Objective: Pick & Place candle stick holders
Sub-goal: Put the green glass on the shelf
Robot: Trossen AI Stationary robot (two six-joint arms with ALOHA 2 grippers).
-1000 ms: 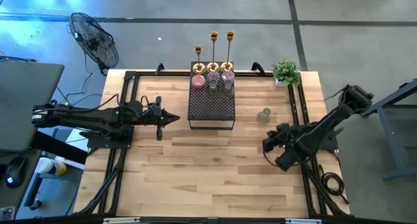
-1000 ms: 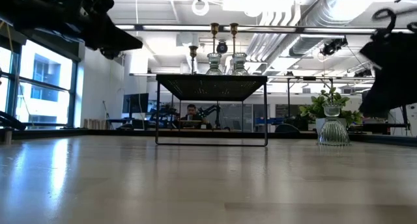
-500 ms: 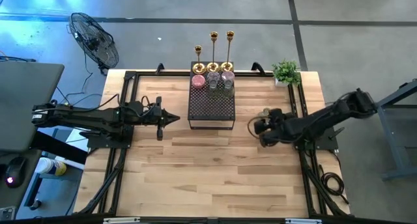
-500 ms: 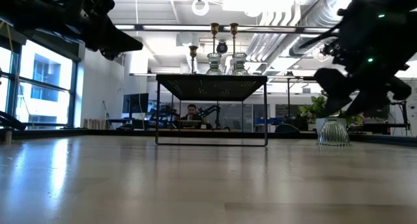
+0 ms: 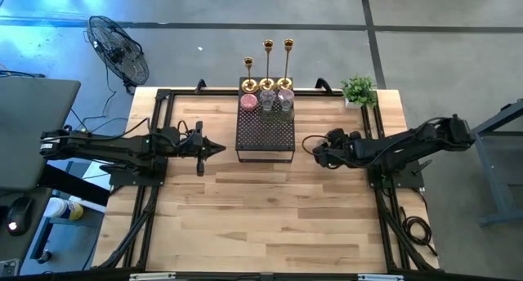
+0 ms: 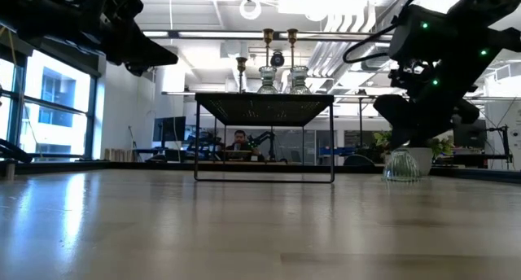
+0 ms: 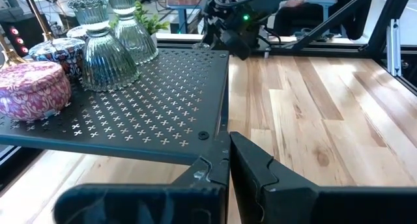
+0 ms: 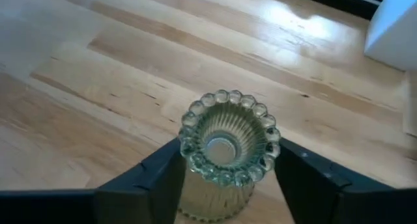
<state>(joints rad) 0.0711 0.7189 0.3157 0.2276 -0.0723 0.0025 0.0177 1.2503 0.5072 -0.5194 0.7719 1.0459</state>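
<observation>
Right wrist view: right gripper clasps ribbed, bead-rimmed pale green glass cup.

Bright overhead light, perhaps slight glare

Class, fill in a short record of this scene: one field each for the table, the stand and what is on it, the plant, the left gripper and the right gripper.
table: wooden top
stand: black mesh, near the table's far edge
on stand: gold candlesticks, glass cups and a pink patterned holder, all at the far end
plant: far right corner
left gripper: shut, empty, waiting left of the stand
right gripper: right of the stand, fingers either side of a pale green cup, which looks tilted in the low view
</observation>
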